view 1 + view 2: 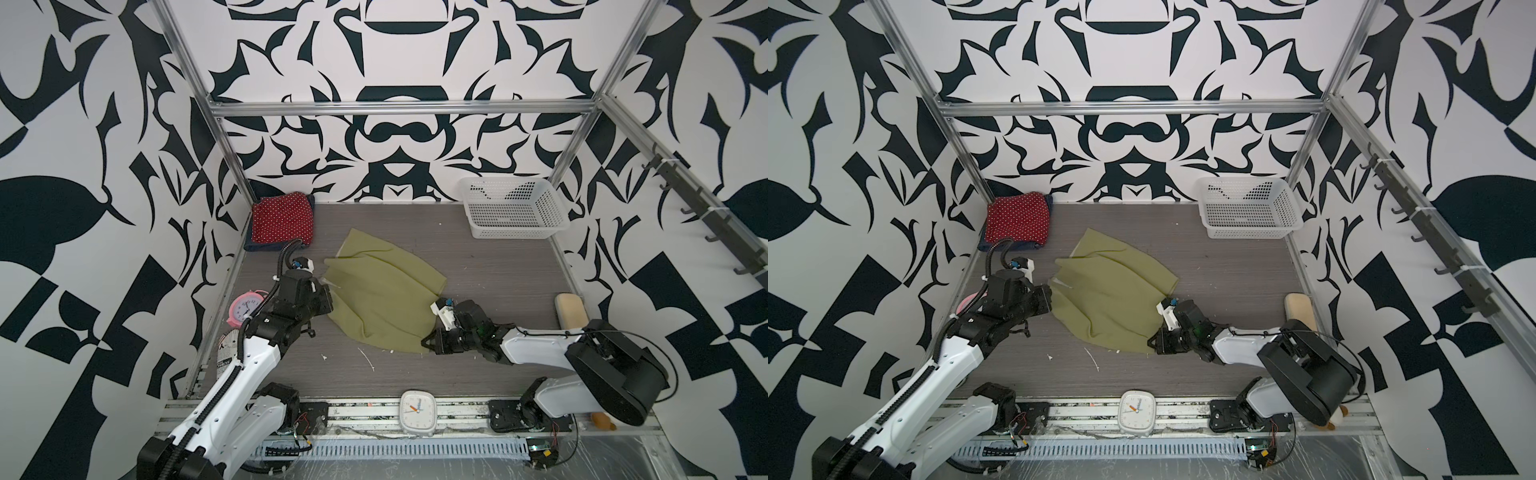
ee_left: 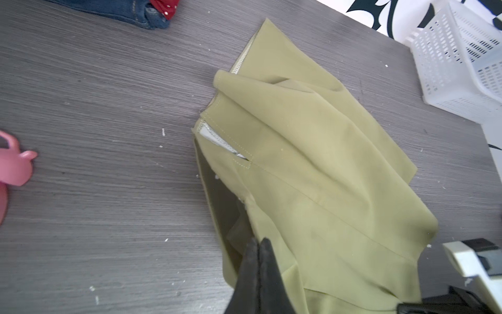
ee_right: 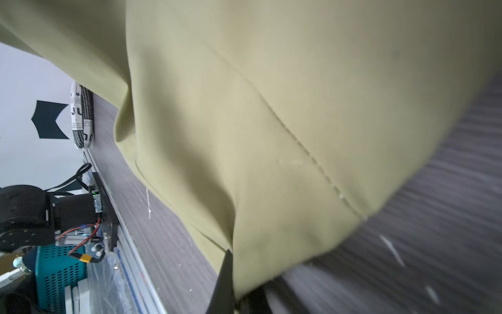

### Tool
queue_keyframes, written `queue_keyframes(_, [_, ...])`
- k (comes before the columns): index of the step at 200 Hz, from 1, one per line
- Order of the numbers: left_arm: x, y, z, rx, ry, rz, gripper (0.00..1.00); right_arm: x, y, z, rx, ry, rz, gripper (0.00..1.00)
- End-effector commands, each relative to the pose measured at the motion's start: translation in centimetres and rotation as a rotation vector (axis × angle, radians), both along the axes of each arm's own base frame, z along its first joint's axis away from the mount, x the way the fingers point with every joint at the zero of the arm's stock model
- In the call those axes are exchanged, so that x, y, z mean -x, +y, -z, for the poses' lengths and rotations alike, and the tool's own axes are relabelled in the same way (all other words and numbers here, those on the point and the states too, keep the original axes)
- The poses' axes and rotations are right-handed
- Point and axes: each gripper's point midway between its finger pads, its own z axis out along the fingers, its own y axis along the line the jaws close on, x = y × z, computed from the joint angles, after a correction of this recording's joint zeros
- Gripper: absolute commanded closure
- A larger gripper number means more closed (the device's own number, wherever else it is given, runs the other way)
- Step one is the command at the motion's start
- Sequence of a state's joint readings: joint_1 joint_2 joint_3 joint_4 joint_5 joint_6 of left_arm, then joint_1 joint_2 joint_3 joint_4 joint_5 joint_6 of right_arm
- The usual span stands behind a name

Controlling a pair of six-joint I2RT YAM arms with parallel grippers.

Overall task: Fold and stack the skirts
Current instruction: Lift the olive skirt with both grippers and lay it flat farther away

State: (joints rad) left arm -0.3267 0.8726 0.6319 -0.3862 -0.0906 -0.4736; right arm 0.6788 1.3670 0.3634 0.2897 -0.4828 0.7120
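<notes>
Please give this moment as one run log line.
stage: folding olive skirt | left gripper: shut on its edge | right gripper: shut on its near corner | stack: red skirt on denim skirt

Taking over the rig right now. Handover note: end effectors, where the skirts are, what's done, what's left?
Left end effector: shut on the olive-green skirt, at its left edge.
Right end effector: shut on the same skirt's near right corner.
Red polka-dot skirt: folded, lying on top of the folded denim skirt in the back left corner of the table.
Done: two skirts folded and stacked.
Left: the olive-green skirt lies rumpled and partly spread mid-table; fold it, then put it on the stack.
</notes>
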Motion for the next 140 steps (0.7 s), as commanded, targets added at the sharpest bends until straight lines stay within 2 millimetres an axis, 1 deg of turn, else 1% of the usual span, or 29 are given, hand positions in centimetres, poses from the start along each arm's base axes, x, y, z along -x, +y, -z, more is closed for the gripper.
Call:
queue_keyframes(1, [0.1, 1.3, -2.5, -0.023, -0.085, -0.043, 1.0, -2.5, 1.3, -7.6, -0.075, -0.129, 0.028, 1.0])
queue_keyframes(11, [0.1, 1.8, -4.7, -0.035, -0.149, -0.06, 1.0, -2.6, 0.9, -10.8, -0.059, -0.183, 0.022, 1.0])
queue_keyframes(14, [0.1, 2.0, -5.3, -0.038, -0.168, -0.061, 1.0, -2.7, 0.8, -12.1, -0.058, -0.207, 0.022, 1.0])
queue_keyframes(20, [0.1, 2.1, -6.9, -0.038, -0.218, -0.06, 1.0, -2.9, 0.3, -14.1, -0.047, -0.251, 0.029, 1.0])
queue_keyframes(23, [0.2, 2.1, -7.7, -0.037, -0.241, -0.057, 1.0, -3.0, 0.1, -15.4, -0.047, -0.278, 0.033, 1.0])
queue_keyframes(39, [0.6, 1.8, -12.3, -0.024, -0.368, -0.016, 1.0, -3.3, -1.0, -21.2, -0.067, -0.387, 0.04, 1.0])
queue_keyframes(51, [1.1, 1.5, -15.8, -0.014, -0.447, 0.018, 1.0, -3.5, -2.3, -24.5, -0.064, -0.425, 0.071, 1.0])
queue_keyframes(68, [2.1, 1.0, -20.1, -0.009, -0.522, 0.072, 1.0, -3.7, -3.4, -28.6, -0.065, -0.491, 0.096, 1.0])
queue_keyframes(89, [3.5, 1.5, -24.6, -0.031, -0.596, 0.087, 1.0, -3.5, -5.0, -32.6, -0.033, -0.572, 0.138, 1.0])
queue_keyframes(105, [4.5, 2.5, -27.1, -0.061, -0.652, 0.061, 1.0, -3.3, -6.6, -34.6, -0.005, -0.621, 0.191, 1.0])
queue_keyframes(124, [5.4, 3.6, -28.7, -0.093, -0.685, 0.019, 1.0, -2.9, -8.0, -35.6, 0.021, -0.649, 0.237, 1.0])
queue_keyframes(134, [5.7, 3.9, -29.2, -0.095, -0.694, 0.013, 1.0, -2.7, -8.6, -35.6, 0.031, -0.651, 0.26, 1.0])
queue_keyframes(140, [5.8, 3.9, -29.1, -0.096, -0.691, 0.014, 1.0, -2.5, -8.9, -35.5, 0.03, -0.648, 0.269, 1.0])
